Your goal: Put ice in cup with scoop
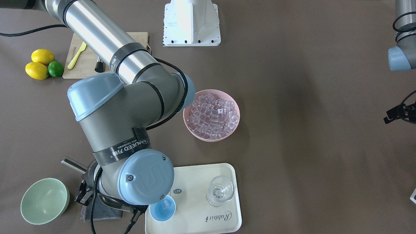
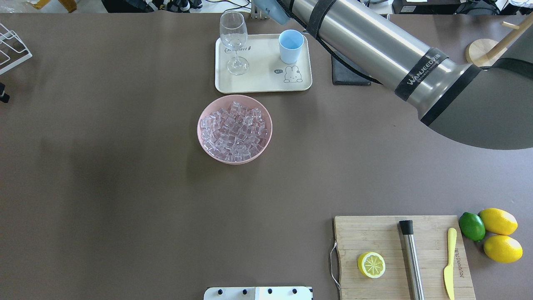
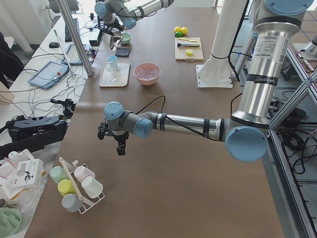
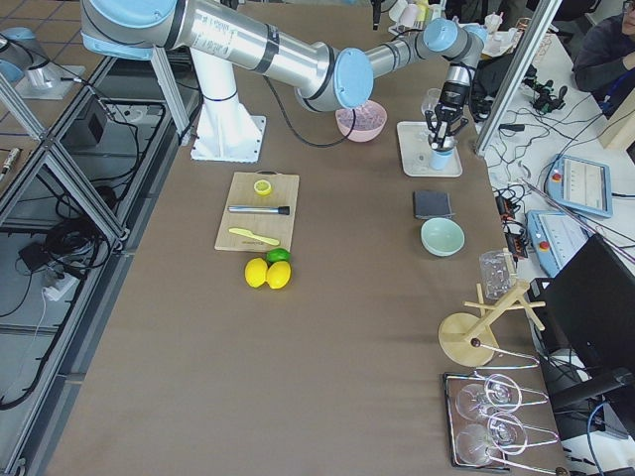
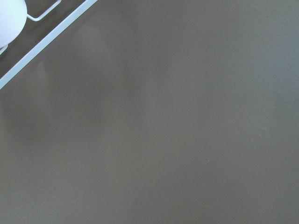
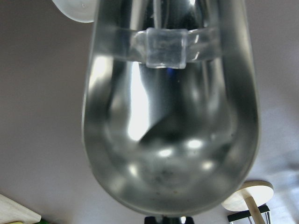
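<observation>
Scoop point(image 6: 170, 140) in right hand point(image 4: 437, 131), just above cup point(image 1: 162, 209)

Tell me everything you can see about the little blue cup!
The little blue cup is round, light blue and smooth, with no handle; it looks like plastic. It stands upright on the cream tray, beside the bunny drawing and apart from the wine glass. The front view shows a clear ice cube inside it.
</observation>
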Available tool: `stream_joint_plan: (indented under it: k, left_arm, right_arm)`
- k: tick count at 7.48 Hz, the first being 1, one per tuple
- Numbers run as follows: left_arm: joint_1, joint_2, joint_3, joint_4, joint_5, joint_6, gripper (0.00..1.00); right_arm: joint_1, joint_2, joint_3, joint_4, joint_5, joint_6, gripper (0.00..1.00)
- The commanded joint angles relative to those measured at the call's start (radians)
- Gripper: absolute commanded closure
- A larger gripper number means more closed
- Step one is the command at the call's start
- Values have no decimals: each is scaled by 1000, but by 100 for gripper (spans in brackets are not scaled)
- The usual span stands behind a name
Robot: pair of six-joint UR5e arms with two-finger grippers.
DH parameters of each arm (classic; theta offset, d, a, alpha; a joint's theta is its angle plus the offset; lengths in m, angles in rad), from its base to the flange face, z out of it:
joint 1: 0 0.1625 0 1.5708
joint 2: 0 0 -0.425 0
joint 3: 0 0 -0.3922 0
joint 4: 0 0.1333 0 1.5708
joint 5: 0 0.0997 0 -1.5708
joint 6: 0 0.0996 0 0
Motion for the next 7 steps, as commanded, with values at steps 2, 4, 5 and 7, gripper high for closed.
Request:
stream_joint_plan:
  k: [2,4,5,7]
  left_arm:
    - [0,1,0,0,-2,2,3]
    - [-1,1,1,0,-1,3,3]
    - [0,1,1,0,-2,3,3]
    - [0,1,0,0,-1,3,3]
  right_arm:
    - [-28,9,0,-1,-71,-29,100]
    - [-26,7,0,1,-78,-38,100]
    - [-26,7,0,1,-81,-38,100]
    - [-24,7,6,2,-81,-43,100]
